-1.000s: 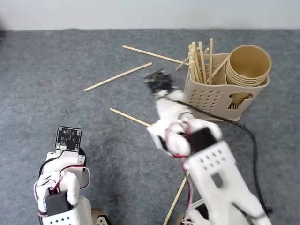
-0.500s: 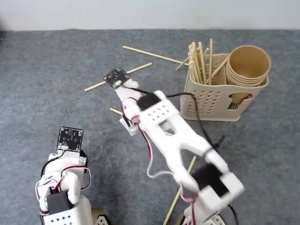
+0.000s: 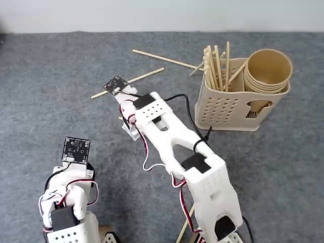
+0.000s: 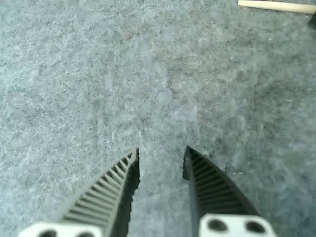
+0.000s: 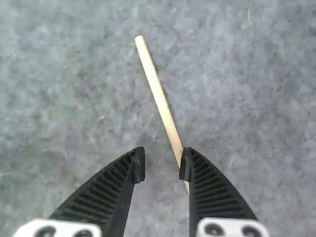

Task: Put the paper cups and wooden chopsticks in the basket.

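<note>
Basket of beige perforated plastic (image 3: 228, 109) stands upright at the far right of the grey felt-covered surface (image 3: 55, 66). White right arm (image 3: 172, 139) stretches from the near edge toward the middle of the surface. White left arm (image 3: 66, 212) sits folded at the near left corner. Stack of tan paper cups (image 3: 268, 68) fills the basket's right compartment. Bundle of pale wooden chopsticks (image 3: 215, 68) stands on end in the left compartment.

Loose sticks lie flat on the surface:
- Far chopstick (image 3: 162, 58) lies left of the basket.
- Slanted chopstick (image 3: 144, 77) lies nearer the middle, just beside the right arm's wrist.
- Near chopstick (image 3: 185, 226) is partly covered by the right arm's base.

Right tool (image 5: 160, 165) hangs low over the surface with its jaws narrowly spread and pinching nothing. A single chopstick (image 5: 158, 98) runs from ahead of it to the tip of one finger, where its near end is hidden.

Left tool (image 4: 160, 158) points at bare felt, jaws likewise narrowly spread and holding nothing. A stick end (image 4: 276, 6) lies well ahead of it.
</note>
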Controlling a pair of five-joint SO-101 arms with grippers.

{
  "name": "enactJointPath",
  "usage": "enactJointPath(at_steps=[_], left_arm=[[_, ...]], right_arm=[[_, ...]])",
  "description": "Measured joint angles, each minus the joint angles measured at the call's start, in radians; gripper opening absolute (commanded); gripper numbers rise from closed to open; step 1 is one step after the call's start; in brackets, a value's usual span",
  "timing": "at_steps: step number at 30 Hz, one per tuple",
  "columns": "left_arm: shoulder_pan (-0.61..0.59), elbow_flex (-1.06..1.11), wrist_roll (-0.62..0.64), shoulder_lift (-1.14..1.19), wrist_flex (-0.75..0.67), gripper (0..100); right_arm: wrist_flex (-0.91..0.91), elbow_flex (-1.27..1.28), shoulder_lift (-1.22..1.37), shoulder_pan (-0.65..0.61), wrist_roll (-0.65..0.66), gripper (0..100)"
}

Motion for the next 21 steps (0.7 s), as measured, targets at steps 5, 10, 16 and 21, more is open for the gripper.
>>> enactJointPath(at_steps=[5,10,16,21], left_arm=[[0.0,0.0,0.0,0.0,0.0,15],[0.0,0.0,0.0,0.0,0.0,15],[0.0,0.0,0.0,0.0,0.0,15],[-0.002,0.006,0.0,0.0,0.0,15]], right_arm=[[0.002,-0.012,0.028,0.009,0.003,2.6],[0.063,-0.028,0.028,0.008,0.002,0.8],[0.239,-0.112,-0.018,0.008,0.002,0.8],[0.411,-0.235,-0.175,0.006,0.002,0.8]])
